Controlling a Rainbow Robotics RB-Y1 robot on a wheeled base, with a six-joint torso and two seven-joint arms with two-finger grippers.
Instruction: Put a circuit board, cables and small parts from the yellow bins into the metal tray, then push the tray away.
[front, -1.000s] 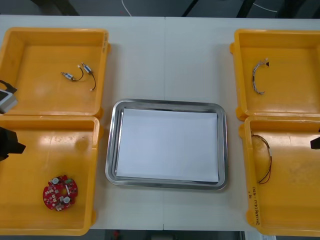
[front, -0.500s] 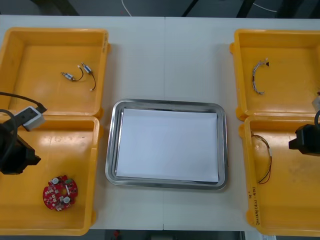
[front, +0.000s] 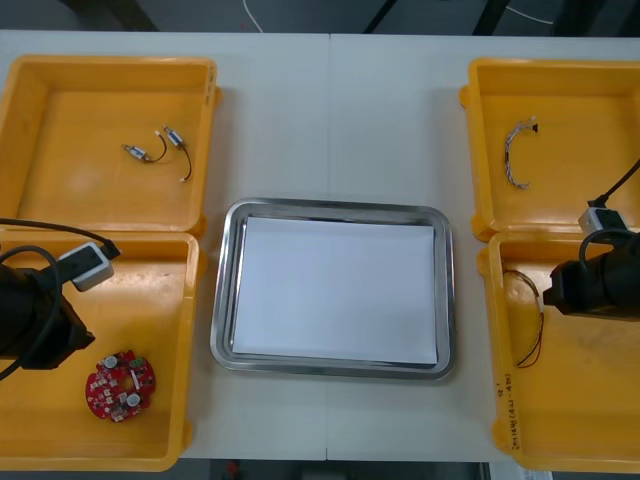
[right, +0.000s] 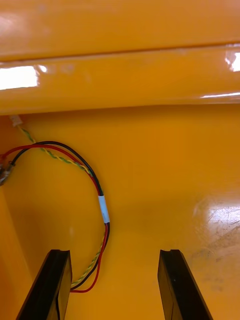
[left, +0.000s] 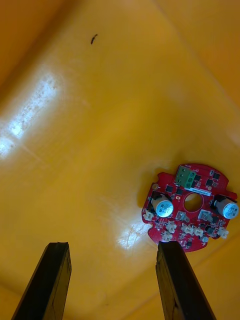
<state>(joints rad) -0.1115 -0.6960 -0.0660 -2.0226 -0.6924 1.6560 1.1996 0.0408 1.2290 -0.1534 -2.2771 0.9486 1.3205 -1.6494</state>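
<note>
Round red circuit board (front: 120, 386) lies in the near left yellow plastic bin (front: 50, 440), just beside the left claw (left: 112, 247), which is spread wide. The right claw (right: 115, 252), equally wide, hangs over a red, black and yellow cable (right: 103, 209) in the near right yellow bin (front: 600, 420).

The left arm (front: 35, 320) and right arm (front: 595, 285) are bulky, matt black, each bearing a small pale grey box (front: 88, 266) and looping black cable (front: 50, 224). The left tool (left: 112, 247) and right tool (right: 115, 255) have flat, square-tipped black fingers (left: 50, 280).
</note>
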